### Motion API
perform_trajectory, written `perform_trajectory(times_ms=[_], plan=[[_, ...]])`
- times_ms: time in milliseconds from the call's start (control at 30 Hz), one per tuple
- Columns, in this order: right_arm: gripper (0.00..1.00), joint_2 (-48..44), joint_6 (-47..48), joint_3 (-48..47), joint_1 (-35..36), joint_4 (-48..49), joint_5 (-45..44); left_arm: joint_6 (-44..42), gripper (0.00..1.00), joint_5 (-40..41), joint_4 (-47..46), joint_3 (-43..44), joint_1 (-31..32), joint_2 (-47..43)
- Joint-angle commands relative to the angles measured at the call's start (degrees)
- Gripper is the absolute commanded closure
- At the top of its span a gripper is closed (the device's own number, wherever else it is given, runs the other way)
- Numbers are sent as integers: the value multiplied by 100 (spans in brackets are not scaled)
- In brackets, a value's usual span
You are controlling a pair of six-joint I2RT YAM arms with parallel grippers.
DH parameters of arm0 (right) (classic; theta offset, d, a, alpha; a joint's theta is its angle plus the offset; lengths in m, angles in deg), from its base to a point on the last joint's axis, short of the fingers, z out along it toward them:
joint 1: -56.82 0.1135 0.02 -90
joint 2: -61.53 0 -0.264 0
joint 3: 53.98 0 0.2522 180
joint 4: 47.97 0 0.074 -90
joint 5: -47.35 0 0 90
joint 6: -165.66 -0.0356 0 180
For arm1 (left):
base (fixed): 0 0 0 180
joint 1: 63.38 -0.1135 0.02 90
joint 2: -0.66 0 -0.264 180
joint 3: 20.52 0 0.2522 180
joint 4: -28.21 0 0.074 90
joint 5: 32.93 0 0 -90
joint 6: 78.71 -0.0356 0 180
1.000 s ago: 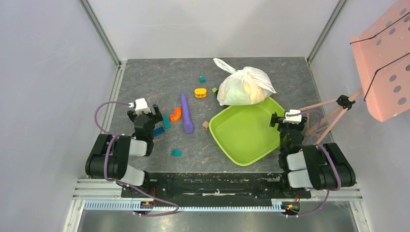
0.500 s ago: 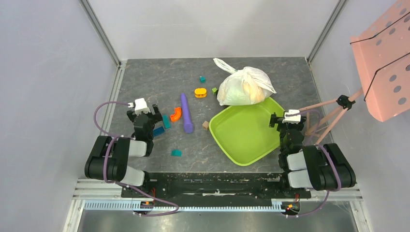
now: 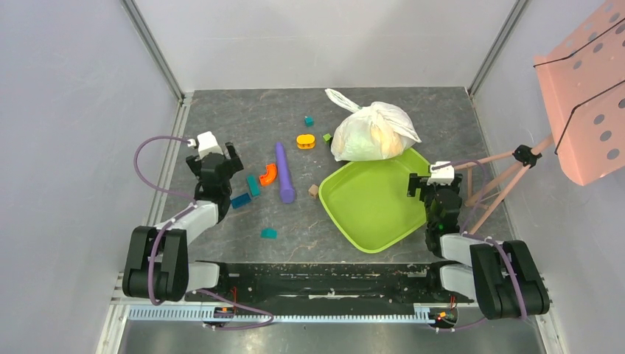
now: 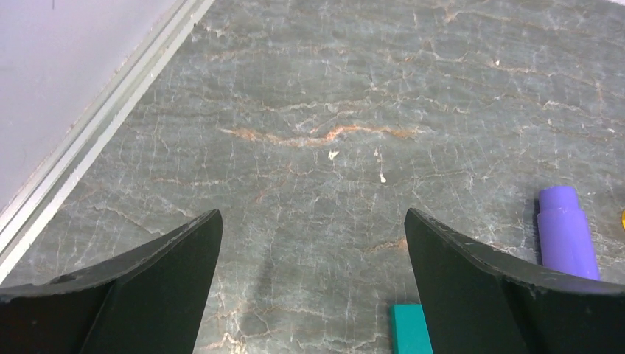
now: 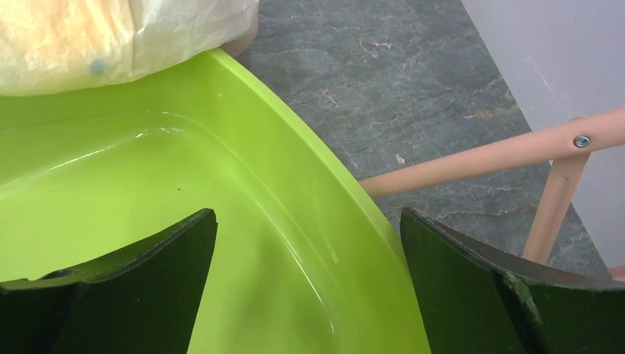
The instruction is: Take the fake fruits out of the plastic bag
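The white plastic bag (image 3: 372, 133) lies bunched at the back of the table, its near side resting on the far rim of the lime-green tray (image 3: 383, 221). Yellowish fruit shapes show dimly through its film; no fruit lies outside it. A corner of the bag shows at the top left of the right wrist view (image 5: 110, 37). My left gripper (image 3: 215, 164) is open and empty over bare table at the left. My right gripper (image 3: 438, 184) is open and empty over the tray's right rim (image 5: 346, 221), well short of the bag.
A long purple cylinder (image 3: 284, 173) lies left of the tray, its end showing in the left wrist view (image 4: 566, 232). Orange, teal and green toy blocks (image 3: 254, 184) are scattered around it. A pink stand with legs (image 3: 508, 173) is at the right, close to my right gripper.
Both arms have moved only slightly. The left gripper moved a little away from its base and left; the right gripper stayed almost in place over the tray rim. The bag has not moved.
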Motion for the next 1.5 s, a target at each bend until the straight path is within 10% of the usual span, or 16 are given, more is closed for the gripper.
perform_trajectory(times_ms=[0,467,667,1067,1467], plan=[[2,-385,-463,-207,8,-699,-297,619,0,216,1240,365,21,-285],[2,-594,-1691,-2305,8,-4665,-897,1904,0,-1481,4461,2682,53,-398],[2,-300,-1872,-3117,8,-5647,-765,2728,0,-784,6291,4261,15,350],[2,-322,-1999,-3194,8,-5855,-287,2967,0,-3944,5268,4708,-131,801],[2,-1360,-2196,-2858,8,-5912,762,1984,0,-3200,5514,7819,2115,3222]])
